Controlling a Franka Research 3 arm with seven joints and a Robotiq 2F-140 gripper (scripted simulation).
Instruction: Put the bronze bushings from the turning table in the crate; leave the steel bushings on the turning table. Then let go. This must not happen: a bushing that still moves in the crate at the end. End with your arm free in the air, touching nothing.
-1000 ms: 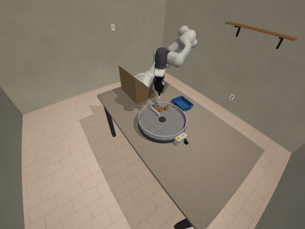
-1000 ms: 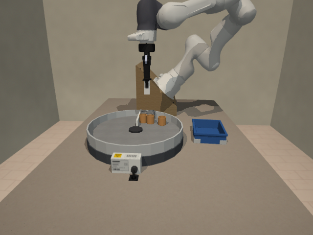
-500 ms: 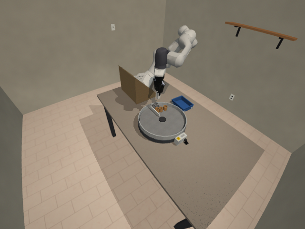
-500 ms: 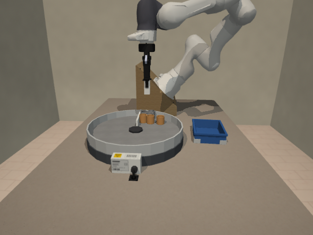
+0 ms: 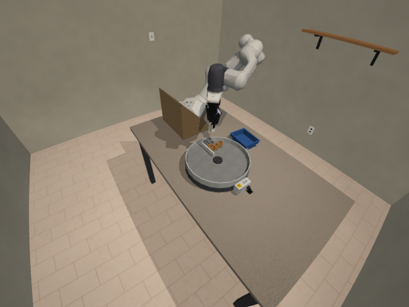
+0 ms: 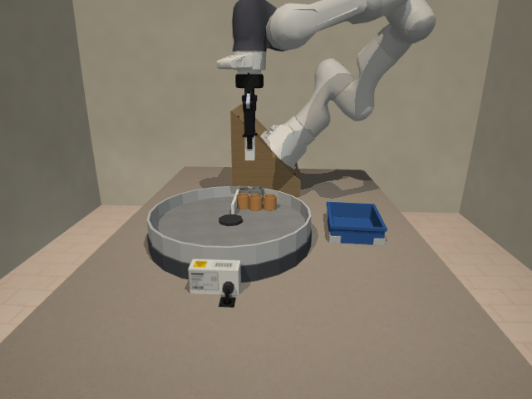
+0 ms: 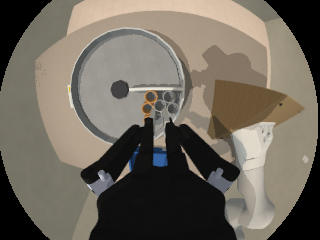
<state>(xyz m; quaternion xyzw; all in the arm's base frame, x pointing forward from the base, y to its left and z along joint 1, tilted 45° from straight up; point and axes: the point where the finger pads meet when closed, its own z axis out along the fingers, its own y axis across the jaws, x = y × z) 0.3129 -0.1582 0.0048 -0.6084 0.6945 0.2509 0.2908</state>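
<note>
Three bronze bushings (image 5: pixel 215 144) (image 6: pixel 255 201) (image 7: pixel 151 102) stand in a row on the round grey turning table (image 5: pixel 198 174) (image 6: pixel 172 237) (image 7: pixel 80 94), near its far edge beside a white bar (image 5: pixel 208 149) (image 6: pixel 233 201). Grey steel bushings (image 5: pixel 208 141) (image 6: pixel 251 189) (image 7: pixel 168 103) sit just behind them against the rim. My gripper (image 5: pixel 212 126) (image 6: pixel 248 155) (image 7: pixel 159 114) hangs well above this cluster, pointing down, fingers nearly together with nothing between them. The blue crate (image 5: pixel 241 140) (image 6: pixel 357 235) stands on the table top to the right of the turning table and is empty.
A brown cardboard wedge (image 5: pixel 178 115) (image 6: pixel 258 171) (image 7: pixel 247 107) stands behind the turning table, near the arm's base. A white control box (image 5: pixel 242 185) (image 6: pixel 214 276) sits at the turning table's front. A dark hub (image 5: pixel 217 160) (image 6: pixel 230 220) marks its centre.
</note>
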